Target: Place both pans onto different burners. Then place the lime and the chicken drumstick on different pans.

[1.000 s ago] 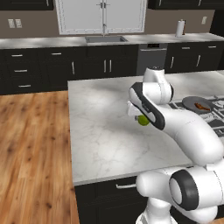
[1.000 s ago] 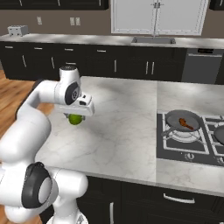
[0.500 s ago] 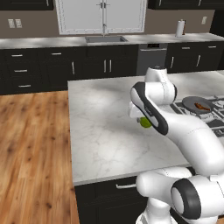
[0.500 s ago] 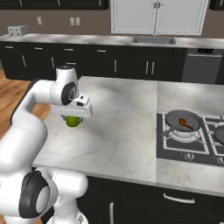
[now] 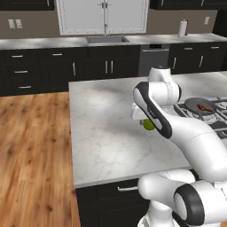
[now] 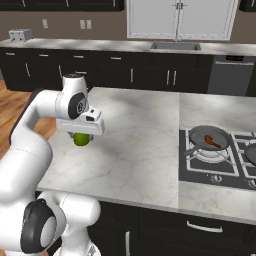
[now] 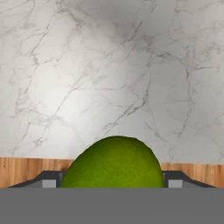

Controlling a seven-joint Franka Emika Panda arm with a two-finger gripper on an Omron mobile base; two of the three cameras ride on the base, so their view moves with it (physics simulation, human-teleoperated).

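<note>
Item: my gripper (image 6: 81, 137), above the white marble island counter (image 6: 145, 150), near its left edge, clear of the surface.
Fingers (image 7: 175, 178): clamped on the lime (image 7: 114, 162), one tip at each side of the fruit; the gap between them is as wide as the lime.
Lime, base views (image 5: 148, 125): hangs under my hand, bright green, not touching the counter.
Mid-grey pan (image 6: 208, 136): on a burner of the black cooktop (image 6: 200, 172), well to the right of the lime.
Chicken drumstick (image 6: 213, 142): lying inside that pan.
Darker pan (image 6: 251, 154): on the neighbouring burner, cut by the picture edge.
</note>
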